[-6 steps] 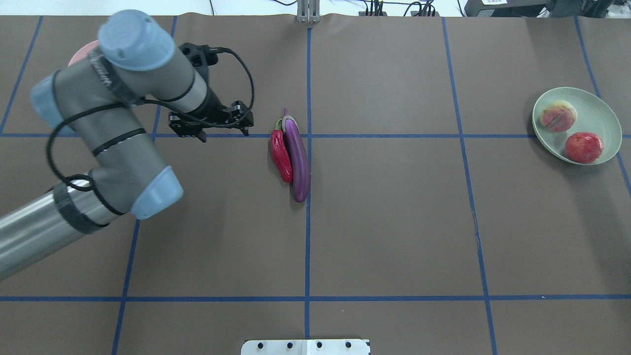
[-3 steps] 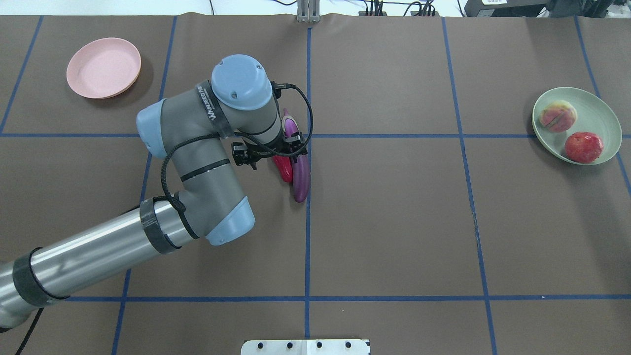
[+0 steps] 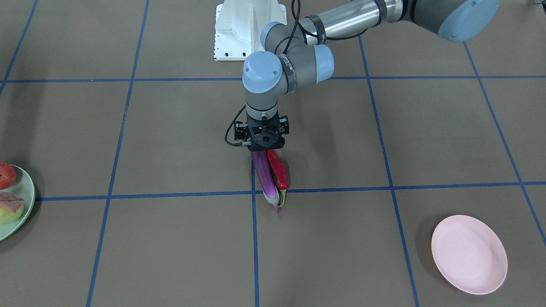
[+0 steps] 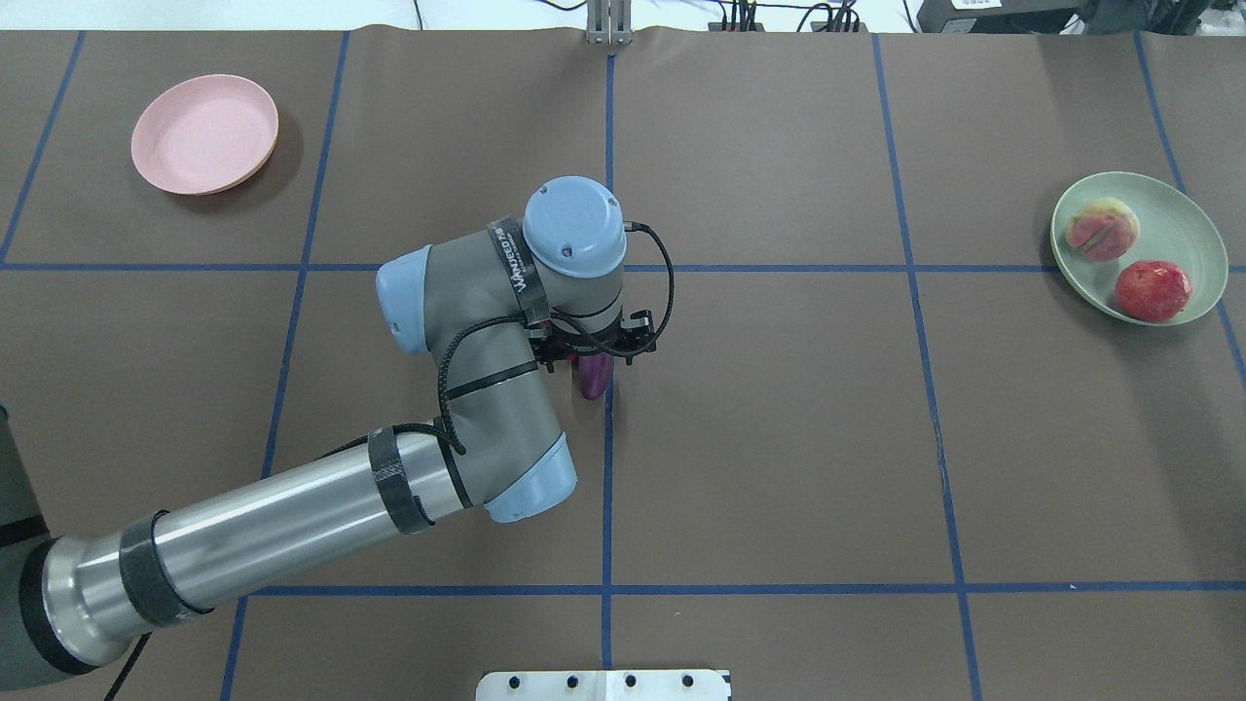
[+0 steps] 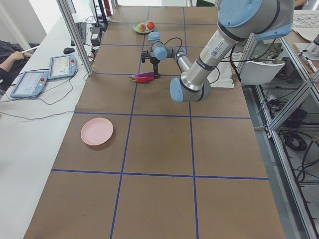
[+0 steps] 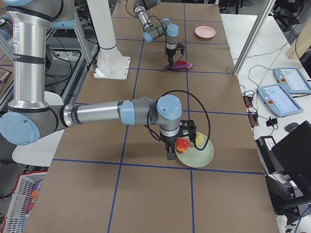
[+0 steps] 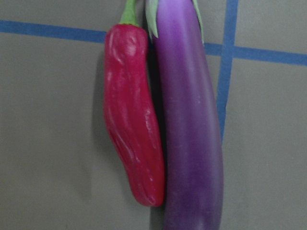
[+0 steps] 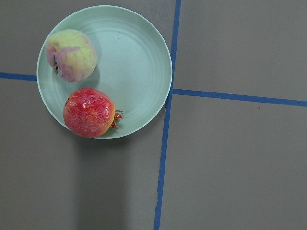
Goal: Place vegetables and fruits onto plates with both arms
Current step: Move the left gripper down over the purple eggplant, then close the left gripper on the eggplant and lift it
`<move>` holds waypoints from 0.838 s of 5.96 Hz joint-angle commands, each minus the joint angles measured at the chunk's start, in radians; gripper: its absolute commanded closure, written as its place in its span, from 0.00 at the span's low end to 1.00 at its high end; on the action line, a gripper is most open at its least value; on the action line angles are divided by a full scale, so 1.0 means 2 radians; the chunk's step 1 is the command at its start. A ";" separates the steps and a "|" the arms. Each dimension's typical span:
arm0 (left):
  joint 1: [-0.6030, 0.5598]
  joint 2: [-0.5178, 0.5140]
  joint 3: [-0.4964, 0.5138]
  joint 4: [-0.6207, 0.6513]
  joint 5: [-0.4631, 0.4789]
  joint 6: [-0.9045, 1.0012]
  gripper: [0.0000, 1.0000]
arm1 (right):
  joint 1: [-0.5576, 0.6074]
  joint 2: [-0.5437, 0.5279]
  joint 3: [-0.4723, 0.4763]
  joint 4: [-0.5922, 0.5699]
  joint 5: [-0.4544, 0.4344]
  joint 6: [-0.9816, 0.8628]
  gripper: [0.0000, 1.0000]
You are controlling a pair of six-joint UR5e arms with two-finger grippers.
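Our left gripper (image 3: 265, 146) is hanging straight down over the blunt ends of the two vegetables. Its fingers are wide apart, but we cannot tell whether they are touching anything. Directly beneath it the eggplant (image 7: 189, 134) is lying flat on the table (image 4: 779, 438). It is long, slim and glossy purple, paling toward a greenish cap. The chili pepper (image 7: 132, 129) is lying pressed along its side and parallel to it, shorter, wrinkled and bright red. Its green stem is pointing the same way as the eggplant's cap, away from the robot's base. Both stalk ends are reaching out past the gripper and crossing a blue tape line. Well apart from this gripper, farther from the base and out to the arm's own left, the pink plate (image 4: 204, 133) is sitting, pale, round and shallow.

Our right gripper (image 6: 171, 153) is hovering beside the mint green plate (image 8: 139, 62). We are catching it only from the side camera, and its fingers are standing wide apart. The peach (image 8: 71, 54) is resting on that plate, yellow-green with a pink blush. Just beside the peach, the round orange-red fruit (image 8: 89, 112) is lying rough-skinned, its small crown turned sideways. Both fruits are sitting close to the rim on one side.
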 commanded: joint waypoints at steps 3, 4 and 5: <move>0.005 -0.006 0.017 0.000 0.001 0.019 0.40 | 0.000 0.000 0.000 0.000 0.000 0.001 0.00; 0.005 -0.006 0.016 0.001 0.001 0.019 0.43 | 0.000 0.000 0.001 0.000 0.000 0.000 0.00; 0.004 -0.006 0.014 0.003 0.002 0.019 0.98 | 0.000 0.000 0.001 0.000 0.000 0.001 0.00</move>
